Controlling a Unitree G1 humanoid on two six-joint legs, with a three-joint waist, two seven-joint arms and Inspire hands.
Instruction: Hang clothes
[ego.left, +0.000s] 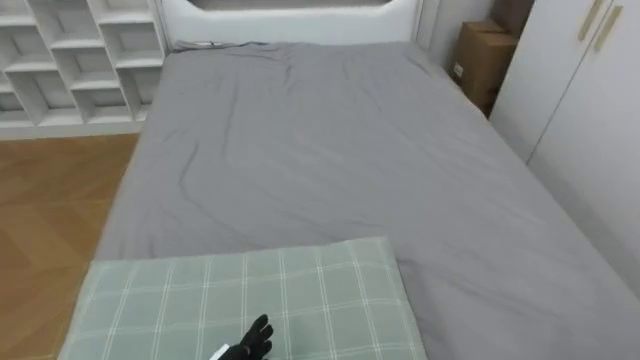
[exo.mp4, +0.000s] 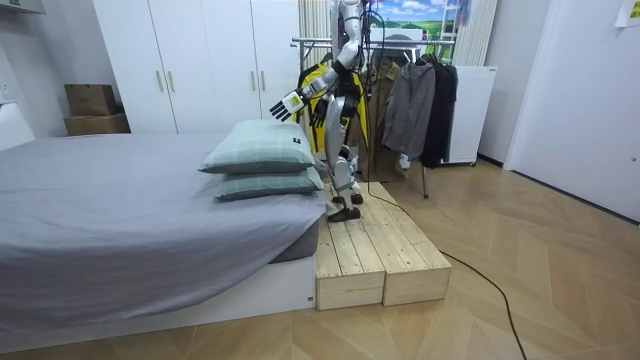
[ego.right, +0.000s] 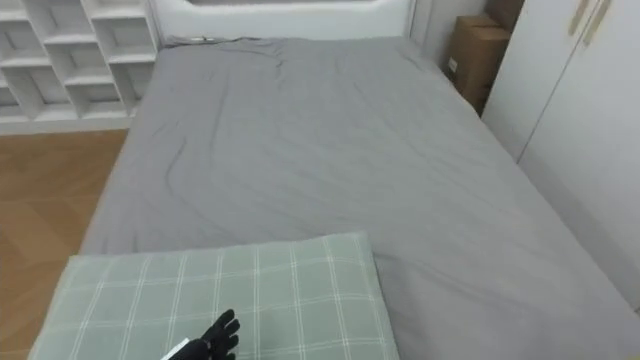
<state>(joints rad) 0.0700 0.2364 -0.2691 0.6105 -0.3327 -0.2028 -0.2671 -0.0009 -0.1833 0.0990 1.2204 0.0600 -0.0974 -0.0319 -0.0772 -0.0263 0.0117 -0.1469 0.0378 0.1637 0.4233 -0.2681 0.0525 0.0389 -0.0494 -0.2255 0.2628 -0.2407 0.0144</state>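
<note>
Room view: grey bed (exo.mp4: 120, 200), pillows (exo.mp4: 262, 152), wooden platform (exo.mp4: 372, 252), hung clothes (exo.mp4: 412, 100).

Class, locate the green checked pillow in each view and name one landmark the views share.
Left eye view: green checked pillow at bottom, left of centre.
Right eye view: bottom left.
Room view: topping the stack at the grey bed's end, left of centre.
Shared landmark: the grey bed.

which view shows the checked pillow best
The room view: the whole checked pillow shows, side-on, stacked on a second pillow at the end of the bed. Both eye views look down on its top, cut off at the bottom edge, with the left hand over it.
</note>
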